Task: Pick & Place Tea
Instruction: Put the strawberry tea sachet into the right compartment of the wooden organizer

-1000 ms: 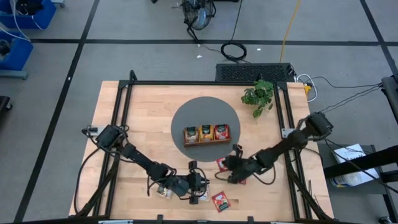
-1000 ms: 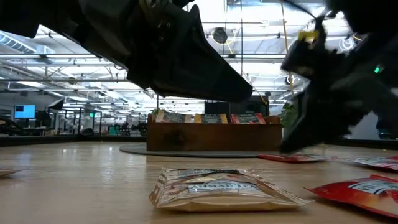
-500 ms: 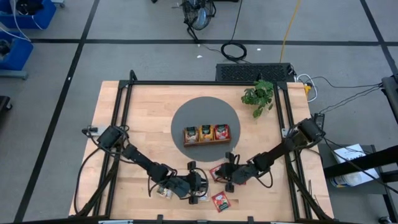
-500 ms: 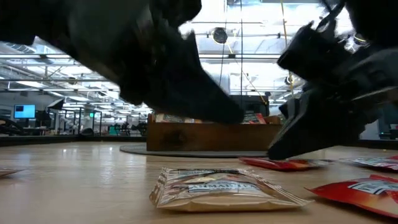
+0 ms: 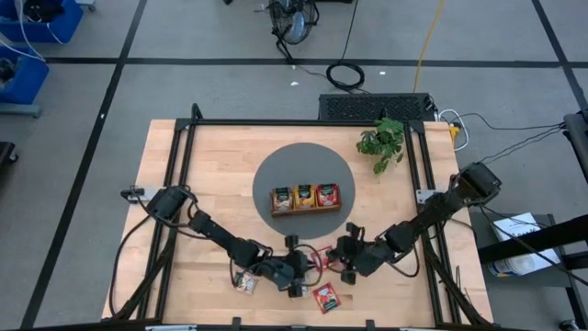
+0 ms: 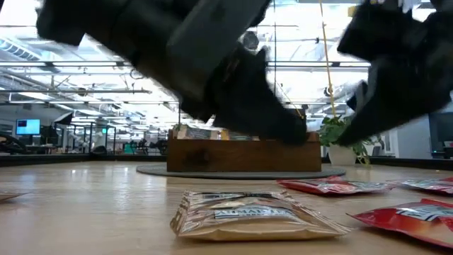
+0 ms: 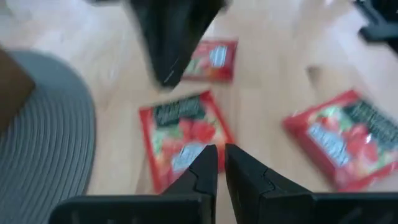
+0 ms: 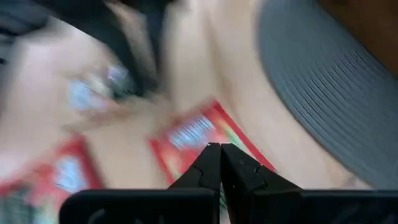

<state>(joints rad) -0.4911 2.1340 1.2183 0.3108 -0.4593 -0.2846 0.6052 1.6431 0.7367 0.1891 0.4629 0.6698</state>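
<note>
Red tea sachets lie flat on the wooden table: one [image 5: 322,257] between my two grippers, one [image 5: 326,296] nearer the front edge. A pale orange-yellow sachet [image 6: 255,212] lies at the front, left of them. My left gripper [image 5: 301,268] hovers over the middle red sachet [image 7: 183,134], its fingers all but shut with only a thin slit and nothing in it. My right gripper [image 5: 345,260] is shut and empty, raised over the same sachet [image 8: 199,140] from the right. In the low view both sets of fingers stand above the table top.
The long wooden tray [image 5: 305,198], with sachets standing in its compartments, sits on a round grey mat [image 5: 276,165] just beyond the grippers. A small potted plant [image 5: 381,140] stands at the far right. One more red sachet lies at the right.
My right gripper came down onto a red sachet, drew it a little toward the near edge, then rose clear and rolled; the sachet lies flat. My left gripper has barely moved. Neither gripper has opened.
</note>
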